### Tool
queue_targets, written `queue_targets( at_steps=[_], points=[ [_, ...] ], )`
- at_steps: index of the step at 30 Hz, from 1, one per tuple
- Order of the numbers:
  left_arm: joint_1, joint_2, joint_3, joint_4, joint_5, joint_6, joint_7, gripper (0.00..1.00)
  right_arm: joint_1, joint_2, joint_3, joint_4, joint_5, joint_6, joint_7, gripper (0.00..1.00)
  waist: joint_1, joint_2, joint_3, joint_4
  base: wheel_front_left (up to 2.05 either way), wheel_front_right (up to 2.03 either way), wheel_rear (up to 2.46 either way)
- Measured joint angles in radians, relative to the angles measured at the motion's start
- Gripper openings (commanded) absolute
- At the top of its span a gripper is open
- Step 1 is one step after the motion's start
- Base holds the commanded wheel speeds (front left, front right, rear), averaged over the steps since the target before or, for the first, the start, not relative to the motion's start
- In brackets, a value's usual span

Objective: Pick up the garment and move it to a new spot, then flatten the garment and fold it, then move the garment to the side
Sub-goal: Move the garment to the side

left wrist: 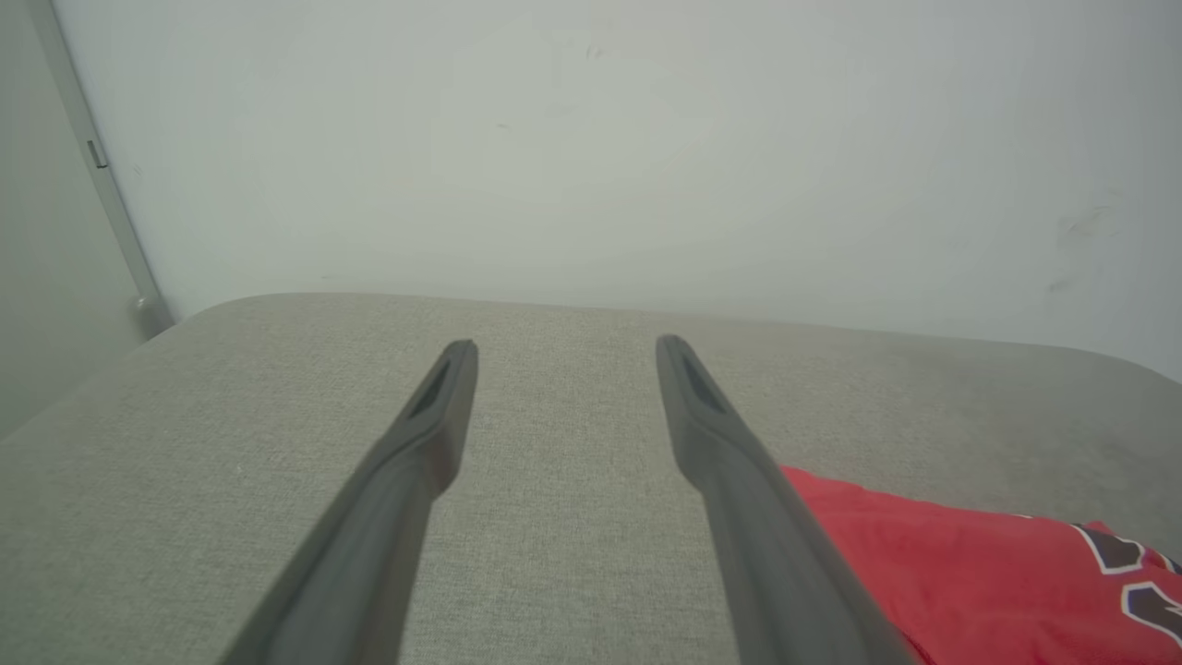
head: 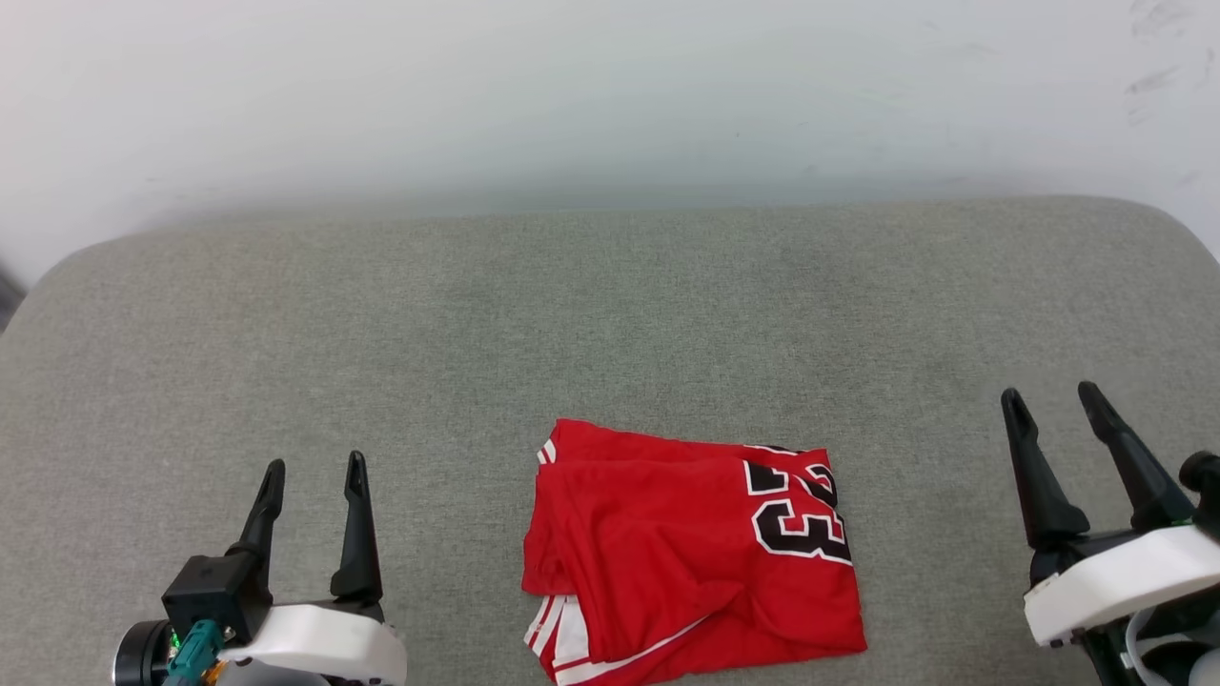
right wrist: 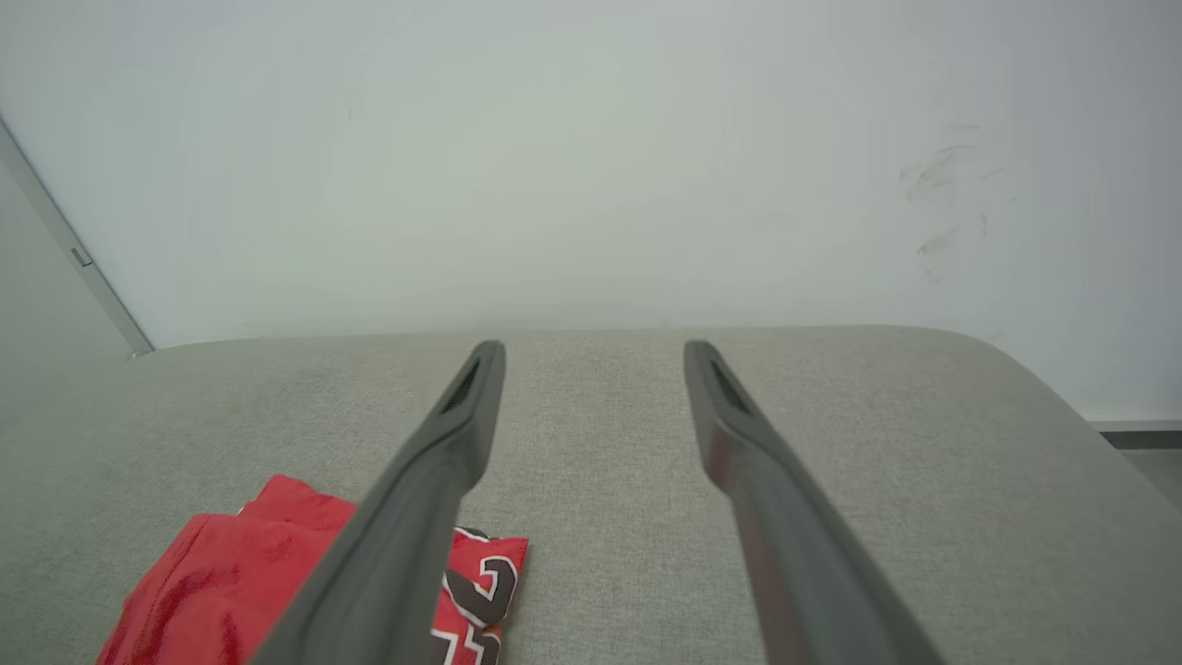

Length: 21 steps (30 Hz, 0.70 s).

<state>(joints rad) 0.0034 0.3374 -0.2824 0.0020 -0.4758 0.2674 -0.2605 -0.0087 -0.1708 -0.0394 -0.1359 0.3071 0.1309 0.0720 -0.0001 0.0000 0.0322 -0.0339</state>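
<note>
The red garment (head: 691, 553) lies folded into a rough rectangle near the front middle of the grey cushioned surface (head: 610, 314), with its black "23" print facing up on the right side and striped white trim at its lower left. My left gripper (head: 315, 469) is open to the garment's left, well apart from it. My right gripper (head: 1053, 395) is open at the far right, also clear of the cloth. The left wrist view has the garment (left wrist: 979, 573) at lower right, beside my left gripper (left wrist: 565, 349). The right wrist view has the garment (right wrist: 231, 582) at lower left, partly behind a finger of my right gripper (right wrist: 596, 349).
A pale wall (head: 610, 86) rises right behind the grey surface. The surface has rounded far corners at left and right. A grey vertical strip (left wrist: 102, 185) runs down the wall at the left.
</note>
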Motion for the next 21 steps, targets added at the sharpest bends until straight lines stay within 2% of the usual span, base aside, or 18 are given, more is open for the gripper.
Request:
queue_targets(
  at_steps=[13,17,21],
  points=[
    [0.002,-0.019,0.028,0.016,0.014,-0.026,-0.001,1.00,0.029,0.018,-0.014,-0.033,-0.037,0.000,0.031,1.00,0.0001,0.0000,0.017,0.003,0.00,0.00,0.00],
    [-0.011,-0.029,0.039,0.014,0.018,-0.034,-0.001,1.00,0.029,0.020,-0.018,-0.032,-0.008,0.000,0.060,1.00,0.0000,0.0000,0.026,0.005,0.00,0.00,0.00],
    [-0.027,-0.043,0.059,0.008,0.027,-0.037,-0.001,1.00,0.019,-0.011,-0.080,0.012,0.116,0.000,0.125,1.00,0.0000,0.0000,0.042,0.014,0.00,0.00,0.00]
  ],
)
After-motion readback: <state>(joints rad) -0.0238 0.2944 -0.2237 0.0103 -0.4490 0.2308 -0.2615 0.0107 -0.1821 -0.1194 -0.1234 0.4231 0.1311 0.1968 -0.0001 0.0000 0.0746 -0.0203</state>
